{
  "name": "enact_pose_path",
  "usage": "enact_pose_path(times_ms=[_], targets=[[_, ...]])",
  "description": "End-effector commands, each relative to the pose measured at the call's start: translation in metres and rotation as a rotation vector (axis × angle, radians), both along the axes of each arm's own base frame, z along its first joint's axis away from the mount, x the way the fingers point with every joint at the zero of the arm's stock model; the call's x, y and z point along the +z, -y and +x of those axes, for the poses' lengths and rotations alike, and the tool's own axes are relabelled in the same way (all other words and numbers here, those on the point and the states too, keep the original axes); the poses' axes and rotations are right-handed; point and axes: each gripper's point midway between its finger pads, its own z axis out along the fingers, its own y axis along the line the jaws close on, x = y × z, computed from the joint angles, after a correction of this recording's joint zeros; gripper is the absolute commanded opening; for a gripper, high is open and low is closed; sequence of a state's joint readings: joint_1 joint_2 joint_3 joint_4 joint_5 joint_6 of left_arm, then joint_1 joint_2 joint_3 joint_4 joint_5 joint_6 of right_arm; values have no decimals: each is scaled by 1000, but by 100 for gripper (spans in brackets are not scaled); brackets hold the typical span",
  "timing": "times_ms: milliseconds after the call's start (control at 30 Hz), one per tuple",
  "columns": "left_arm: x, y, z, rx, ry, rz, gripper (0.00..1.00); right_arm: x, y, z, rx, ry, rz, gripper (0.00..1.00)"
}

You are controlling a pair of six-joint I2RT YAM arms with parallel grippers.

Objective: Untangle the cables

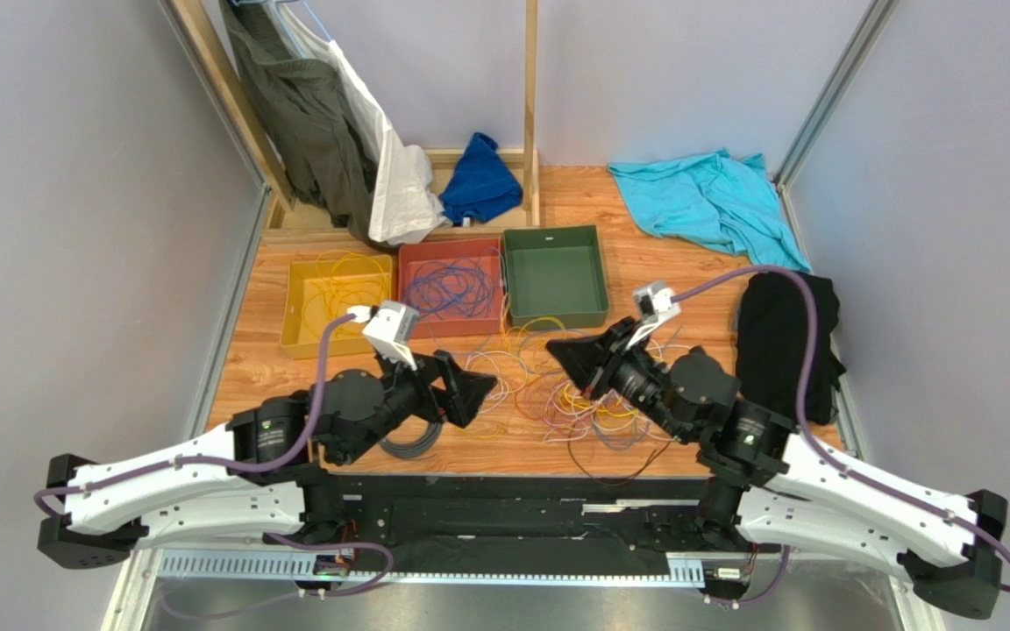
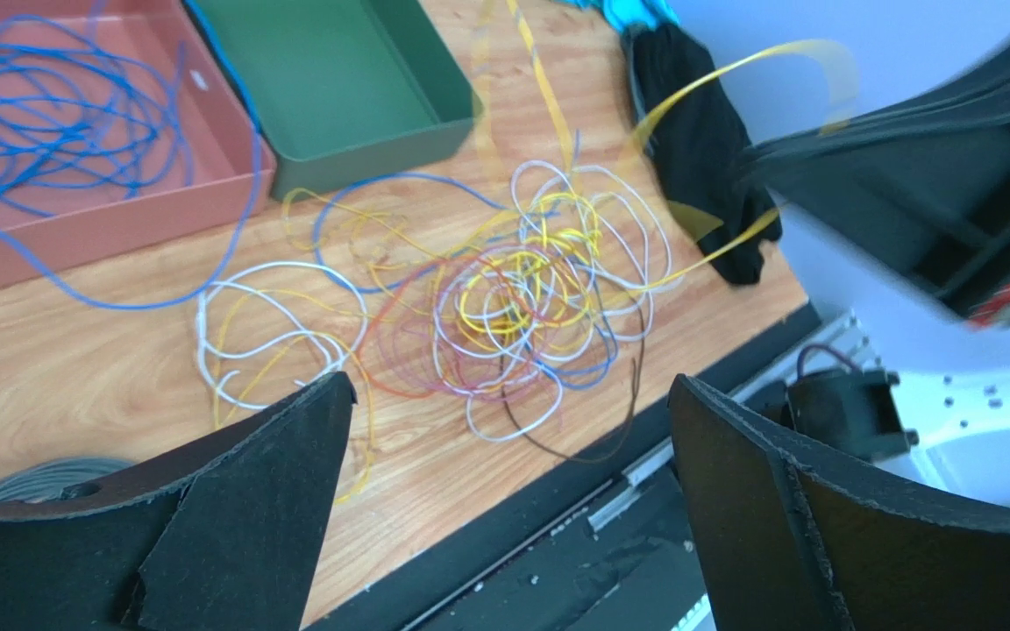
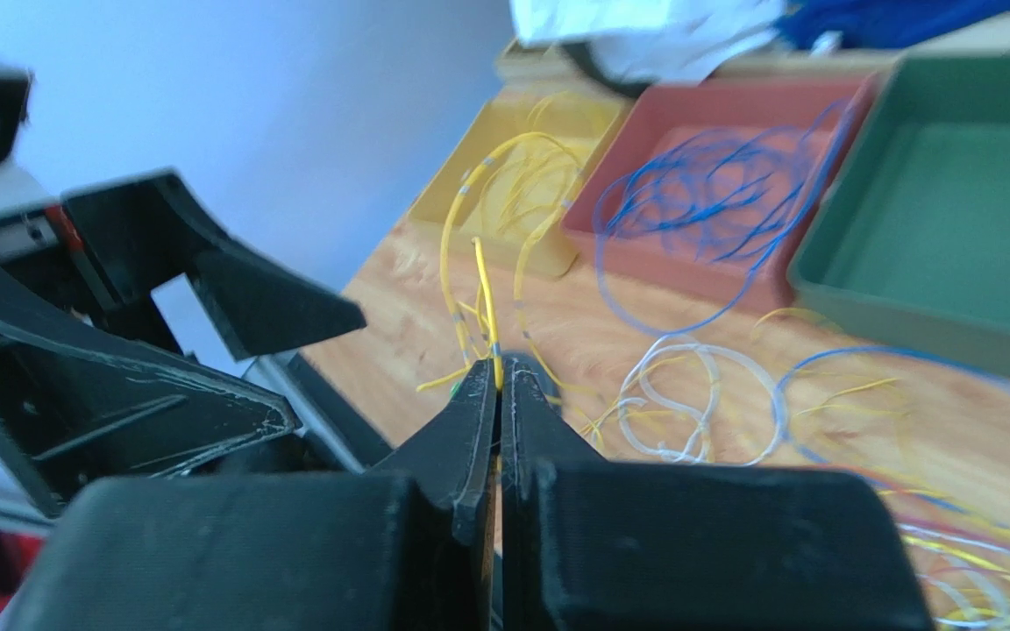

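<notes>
While the left hand (image 2: 510,395) hangs spread left of the tangled heap of thin coloured cables (image 2: 524,296), the right hand (image 3: 499,375), over that heap, pinches one yellow cable (image 3: 481,283) rising from it.

Plain grey walls (image 1: 63,197) close me in on the left, right and far sides. I work over a wooden table (image 1: 576,197) in soft, even light. At its far left stands a wooden rack (image 1: 530,92), hung with an olive garment (image 1: 306,132) and a white bag (image 1: 398,178). A teal cloth (image 1: 701,197) lies far right and a black cloth (image 1: 774,335) near right.
</notes>
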State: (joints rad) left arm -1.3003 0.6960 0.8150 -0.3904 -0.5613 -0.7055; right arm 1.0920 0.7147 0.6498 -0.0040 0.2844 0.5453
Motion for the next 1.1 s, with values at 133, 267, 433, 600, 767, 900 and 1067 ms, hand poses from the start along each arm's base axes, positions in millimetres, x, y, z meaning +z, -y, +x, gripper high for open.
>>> enact_pose_path(times_ms=[133, 267, 433, 600, 767, 900, 1067], targets=[[7, -44, 12, 146, 37, -9, 99, 87, 75, 16, -234, 158, -183, 0], [20, -35, 13, 118, 76, -16, 99, 110, 74, 22, -241, 169, -329, 0], [29, -38, 15, 128, 96, -17, 99, 111, 51, 17, -116, 217, -373, 0], [33, -53, 16, 163, 110, -72, 99, 49, 19, 24, -42, 40, -589, 0], [54, -52, 10, 97, 213, -123, 99, 67, 22, 11, -12, 98, -413, 0], [78, -25, 0, -42, 327, -150, 99, 51, 8, 4, 57, 46, -417, 0], [75, 19, -8, -183, 362, -77, 99, 53, 0, -4, 103, 31, -366, 0]])
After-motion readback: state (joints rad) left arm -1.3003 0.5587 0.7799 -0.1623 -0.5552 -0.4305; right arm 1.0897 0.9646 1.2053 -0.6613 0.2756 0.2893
